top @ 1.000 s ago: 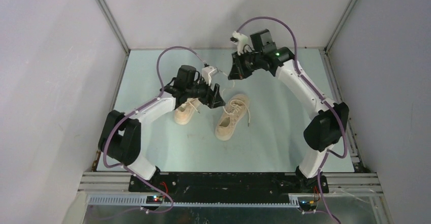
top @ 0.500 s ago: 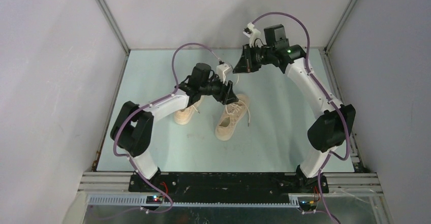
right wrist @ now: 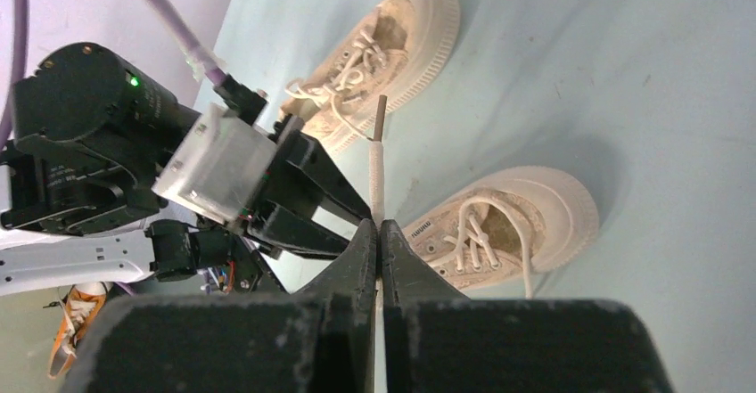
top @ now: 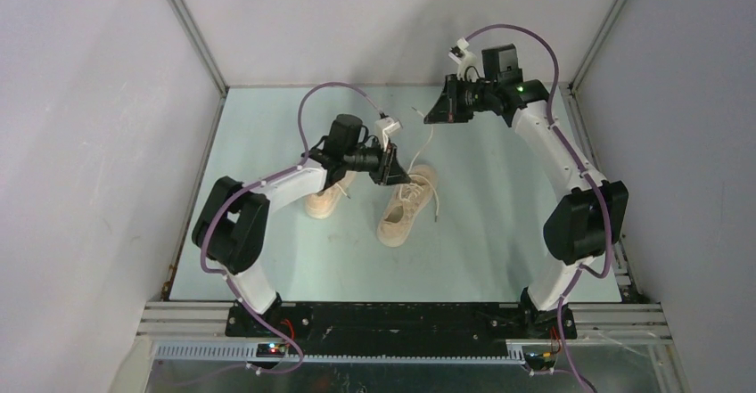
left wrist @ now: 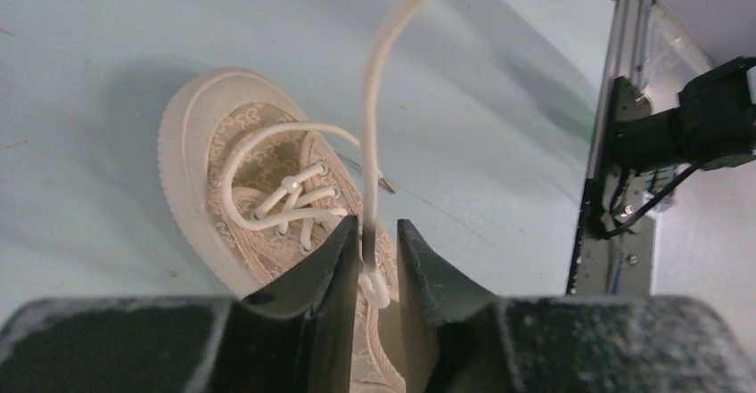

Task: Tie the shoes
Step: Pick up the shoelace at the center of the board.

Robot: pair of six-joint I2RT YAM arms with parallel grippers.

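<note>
Left gripper hangs right above one shoe. Its two fingers are a little apart, and the shoe's long lace runs up between them. Higher up and farther back, the right gripper is squeezed tight on the lace near its tip. The other shoe lies on the table just beside the first, under the left arm.
</note>
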